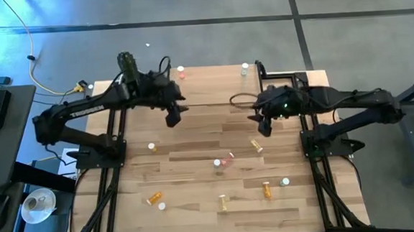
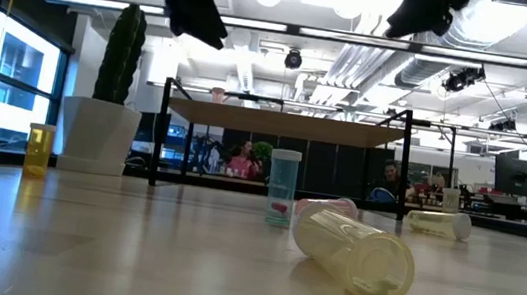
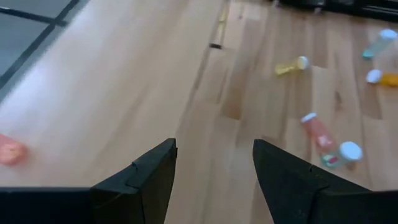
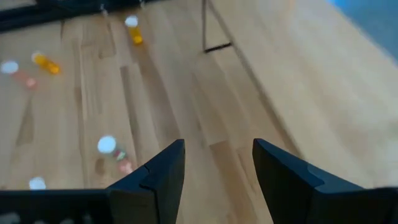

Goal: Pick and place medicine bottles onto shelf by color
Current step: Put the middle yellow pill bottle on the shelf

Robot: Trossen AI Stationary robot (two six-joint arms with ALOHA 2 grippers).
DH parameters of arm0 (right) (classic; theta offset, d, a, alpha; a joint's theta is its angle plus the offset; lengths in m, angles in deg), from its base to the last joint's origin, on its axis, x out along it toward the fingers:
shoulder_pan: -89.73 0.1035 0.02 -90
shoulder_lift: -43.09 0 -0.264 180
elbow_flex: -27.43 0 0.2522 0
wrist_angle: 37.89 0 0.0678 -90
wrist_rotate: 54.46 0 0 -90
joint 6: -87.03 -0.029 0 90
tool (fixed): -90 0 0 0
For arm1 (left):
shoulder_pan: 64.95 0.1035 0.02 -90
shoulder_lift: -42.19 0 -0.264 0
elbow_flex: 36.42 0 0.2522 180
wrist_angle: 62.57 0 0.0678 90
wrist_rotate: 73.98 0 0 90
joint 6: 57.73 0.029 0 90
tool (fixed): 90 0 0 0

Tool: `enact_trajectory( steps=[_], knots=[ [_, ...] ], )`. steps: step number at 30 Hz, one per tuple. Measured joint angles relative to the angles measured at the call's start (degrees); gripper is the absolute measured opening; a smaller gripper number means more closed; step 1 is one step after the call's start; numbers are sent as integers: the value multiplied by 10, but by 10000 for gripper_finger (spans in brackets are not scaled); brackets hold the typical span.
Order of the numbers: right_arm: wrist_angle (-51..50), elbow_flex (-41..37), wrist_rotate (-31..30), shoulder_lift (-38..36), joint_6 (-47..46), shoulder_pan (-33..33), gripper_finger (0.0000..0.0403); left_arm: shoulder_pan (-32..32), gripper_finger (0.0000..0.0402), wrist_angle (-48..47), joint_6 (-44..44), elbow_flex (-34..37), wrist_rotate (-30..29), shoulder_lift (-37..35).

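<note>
Several tiny white-capped bottles lie or stand on the wooden table: a pale green one (image 1: 217, 162) stands beside a lying pink one (image 1: 228, 158), a yellow one (image 1: 256, 146) lies nearby, and orange ones (image 1: 154, 198) (image 1: 267, 190) lie nearer the front. The shelf (image 2: 287, 123) stands on black legs at the far side, with a pink bottle (image 1: 181, 73) and a pale one (image 1: 244, 69) on it. My left gripper (image 1: 172, 118) (image 3: 214, 149) is open and empty in the air by the shelf's front edge. My right gripper (image 1: 264, 127) (image 4: 217, 149) is open and empty in front of the shelf's right part.
A white pot with a cactus (image 2: 99, 132) stands at the far left by the shelf. A yellow bottle (image 2: 39, 148) stands at the table's left. A large lying yellow bottle (image 2: 356, 255) is close to the low camera. People sit in the room behind.
</note>
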Motion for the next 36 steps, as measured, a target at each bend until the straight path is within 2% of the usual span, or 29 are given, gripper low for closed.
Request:
enact_trajectory(
  steps=[6,14,24,28,36],
  knots=[
    [81,-78,-1,-2,-43,48,180,-53,204,37,-17,69,-4,-30],
    [170,-152,-4,-2,-77,102,180,-129,204,32,-47,111,-38,-35],
    [290,-207,-111,-1,-73,141,180,-230,204,-16,-105,112,-47,-35],
    [296,-208,-137,4,-77,155,180,-260,204,-49,-135,112,-89,-35],
    [356,-207,-138,22,-55,183,180,-322,204,-149,-230,112,-199,-35]
  ],
)
